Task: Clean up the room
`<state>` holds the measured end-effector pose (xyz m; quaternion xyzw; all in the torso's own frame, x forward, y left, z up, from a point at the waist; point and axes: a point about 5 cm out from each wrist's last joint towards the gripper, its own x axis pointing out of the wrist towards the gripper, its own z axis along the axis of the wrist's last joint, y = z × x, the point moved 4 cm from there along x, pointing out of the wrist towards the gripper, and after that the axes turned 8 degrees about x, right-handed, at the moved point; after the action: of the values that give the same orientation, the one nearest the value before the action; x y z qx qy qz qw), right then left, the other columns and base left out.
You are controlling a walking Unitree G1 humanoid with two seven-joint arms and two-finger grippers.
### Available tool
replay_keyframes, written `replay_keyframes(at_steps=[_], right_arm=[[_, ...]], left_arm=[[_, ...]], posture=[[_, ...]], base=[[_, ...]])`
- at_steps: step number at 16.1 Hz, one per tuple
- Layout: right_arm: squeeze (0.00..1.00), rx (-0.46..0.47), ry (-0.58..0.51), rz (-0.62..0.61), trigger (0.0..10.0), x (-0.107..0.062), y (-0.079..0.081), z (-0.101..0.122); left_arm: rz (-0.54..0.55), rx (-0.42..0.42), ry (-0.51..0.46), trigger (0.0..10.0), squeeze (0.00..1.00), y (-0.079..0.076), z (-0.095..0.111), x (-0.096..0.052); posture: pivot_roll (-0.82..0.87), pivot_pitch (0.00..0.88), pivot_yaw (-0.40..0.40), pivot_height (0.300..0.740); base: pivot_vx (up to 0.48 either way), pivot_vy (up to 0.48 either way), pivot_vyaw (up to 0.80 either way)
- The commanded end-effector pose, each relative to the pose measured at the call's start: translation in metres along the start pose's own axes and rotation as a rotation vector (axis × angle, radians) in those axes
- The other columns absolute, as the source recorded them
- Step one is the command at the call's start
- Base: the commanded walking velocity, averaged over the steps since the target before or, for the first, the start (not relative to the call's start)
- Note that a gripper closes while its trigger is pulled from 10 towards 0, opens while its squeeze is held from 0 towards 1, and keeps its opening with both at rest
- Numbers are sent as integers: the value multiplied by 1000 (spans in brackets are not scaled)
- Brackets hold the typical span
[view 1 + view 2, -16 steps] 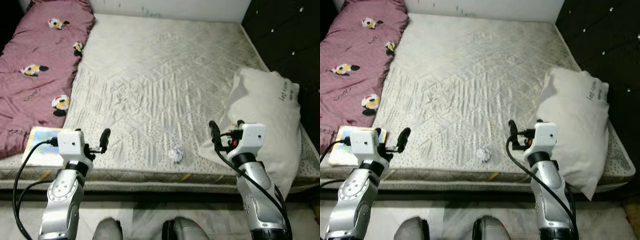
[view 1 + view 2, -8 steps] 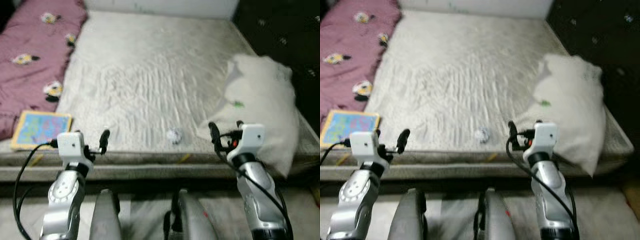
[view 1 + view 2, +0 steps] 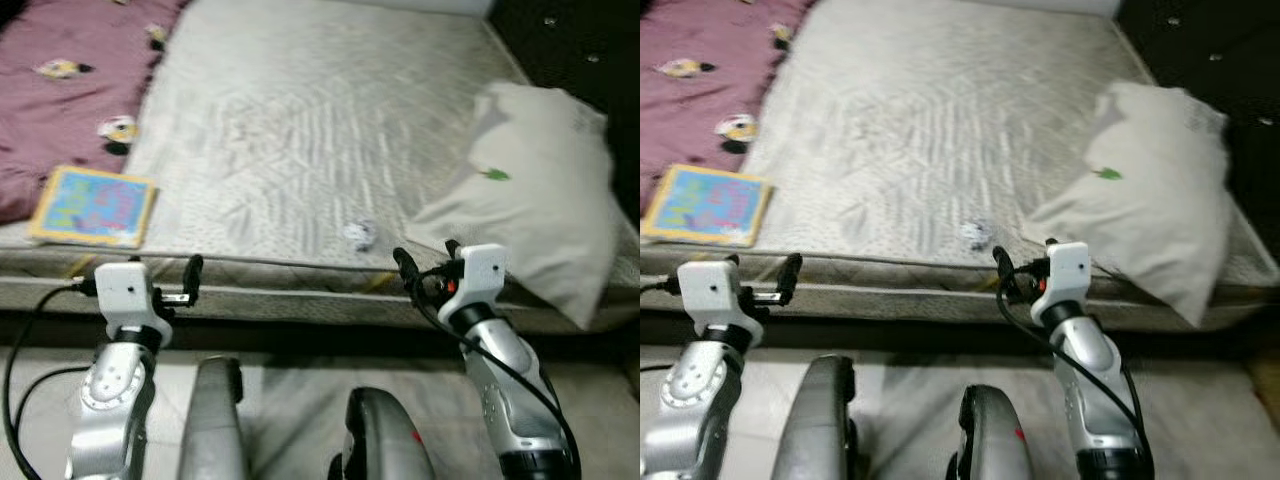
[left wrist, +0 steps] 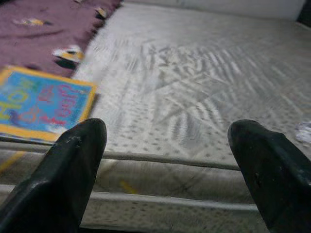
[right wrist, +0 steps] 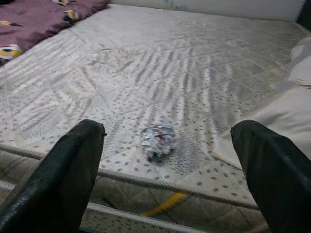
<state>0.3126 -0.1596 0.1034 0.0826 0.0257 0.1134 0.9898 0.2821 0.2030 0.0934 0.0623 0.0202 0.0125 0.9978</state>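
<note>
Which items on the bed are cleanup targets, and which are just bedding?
Cleanup targets:
crumpled wrapper, near the mattress's front edge, ahead of the open right gripper
picture book, by the front left corner, ahead of the open left gripper

Probably just bedding:
mattress
white pillow, right side
maroon blanket, left side

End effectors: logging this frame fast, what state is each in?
Left end effector: open, holding nothing, before the mattress edge.
Right end effector: open, holding nothing, facing the crumpled wrapper.
</note>
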Motion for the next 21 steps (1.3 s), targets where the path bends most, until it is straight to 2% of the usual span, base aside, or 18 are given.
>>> replay_keyframes(at_steps=[1,4,7,11,14,21], right_arm=[[0,-2,19,4,10000,3,-2,-2],[0,-4,52,31,10000,8,1,-7],[0,-3,50,21,10000,8,-2,-6],[0,8,-11,-73,10000,0,-10,-2],[0,29,-30,-160,10000,-14,-20,-5],[0,41,-30,-192,10000,-21,-20,-7]], left_arm=[[5,-3,-3,10000,0,-6,1,-2],[40,-7,2,10000,0,-1,0,-7],[35,-3,8,10000,0,-4,-2,-6],[-59,14,6,10000,0,-16,0,9],[-142,32,12,10000,0,-28,2,19],[-206,12,-11,10000,0,-32,6,19]], posture=[[40,134,-154,616],[53,136,-182,616],[46,133,-174,616],[-16,114,-70,616],[-54,115,-10,616],[-53,134,-2,616]], base=[[0,0,0],[0,0,0],[0,0,0],[0,0,0],[0,0,0],[35,0,0]])
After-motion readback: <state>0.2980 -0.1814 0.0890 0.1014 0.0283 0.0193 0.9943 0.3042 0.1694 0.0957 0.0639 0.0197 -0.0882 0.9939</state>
